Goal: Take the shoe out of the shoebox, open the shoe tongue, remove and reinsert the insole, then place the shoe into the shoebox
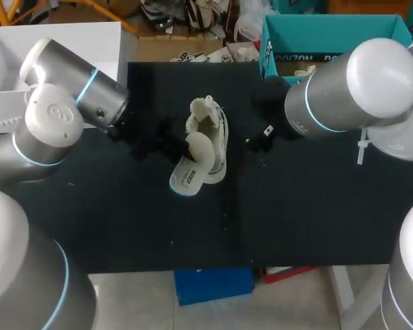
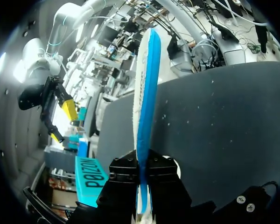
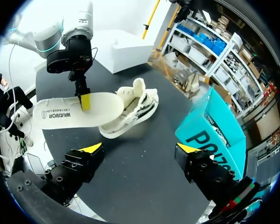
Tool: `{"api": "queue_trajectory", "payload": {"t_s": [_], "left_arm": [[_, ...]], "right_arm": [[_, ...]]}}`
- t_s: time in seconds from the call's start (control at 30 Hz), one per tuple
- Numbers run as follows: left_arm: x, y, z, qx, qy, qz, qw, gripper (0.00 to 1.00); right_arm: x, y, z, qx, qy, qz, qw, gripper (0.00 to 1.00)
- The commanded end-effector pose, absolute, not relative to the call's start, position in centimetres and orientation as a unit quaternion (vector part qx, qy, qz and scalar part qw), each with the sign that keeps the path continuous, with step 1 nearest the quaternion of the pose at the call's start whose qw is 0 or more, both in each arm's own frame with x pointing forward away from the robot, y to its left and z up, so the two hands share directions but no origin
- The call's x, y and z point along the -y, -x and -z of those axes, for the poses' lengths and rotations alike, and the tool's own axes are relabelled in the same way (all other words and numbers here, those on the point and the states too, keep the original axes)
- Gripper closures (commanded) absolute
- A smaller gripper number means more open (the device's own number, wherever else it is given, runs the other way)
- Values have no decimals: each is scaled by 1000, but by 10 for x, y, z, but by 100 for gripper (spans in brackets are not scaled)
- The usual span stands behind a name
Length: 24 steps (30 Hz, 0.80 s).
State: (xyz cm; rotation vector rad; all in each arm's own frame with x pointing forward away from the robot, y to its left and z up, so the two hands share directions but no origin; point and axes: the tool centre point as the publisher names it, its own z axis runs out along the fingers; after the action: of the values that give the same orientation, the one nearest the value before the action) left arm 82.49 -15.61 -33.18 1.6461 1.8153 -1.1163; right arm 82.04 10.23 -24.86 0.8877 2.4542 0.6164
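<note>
A white shoe (image 1: 213, 127) with dark stripes stands upright in the middle of the black table (image 1: 316, 206). My left gripper (image 1: 175, 146) is shut on the white, blue-backed insole (image 1: 193, 165), gripping it near its middle. One end of the insole reaches the shoe's opening and the other points toward the table's front. In the left wrist view the insole (image 2: 144, 93) stands edge-on between the black fingers (image 2: 126, 179). My right gripper (image 3: 140, 149) stands open and holds nothing, short of the shoe (image 3: 133, 105) and the insole (image 3: 70, 112). The teal shoebox (image 1: 330, 38) stands at the back right.
A white box (image 1: 76, 45) stands at the back left corner, beside my left arm. In the right wrist view the teal shoebox (image 3: 214, 135) stands close beside my right gripper. Small white crumbs dot the table around the shoe.
</note>
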Motion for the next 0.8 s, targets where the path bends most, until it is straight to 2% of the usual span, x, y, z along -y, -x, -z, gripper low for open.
{"api": "queue_trajectory", "payload": {"t_s": [0.03,0.8], "left_arm": [[164,-832,335,-655,-599,406,219,100],[166,-833,339,-657,-607,394,211,100]], "right_arm": [[-103,-820,250,-891,-322,-225,228,0],[-103,-820,250,-891,-322,-225,228,0]]}}
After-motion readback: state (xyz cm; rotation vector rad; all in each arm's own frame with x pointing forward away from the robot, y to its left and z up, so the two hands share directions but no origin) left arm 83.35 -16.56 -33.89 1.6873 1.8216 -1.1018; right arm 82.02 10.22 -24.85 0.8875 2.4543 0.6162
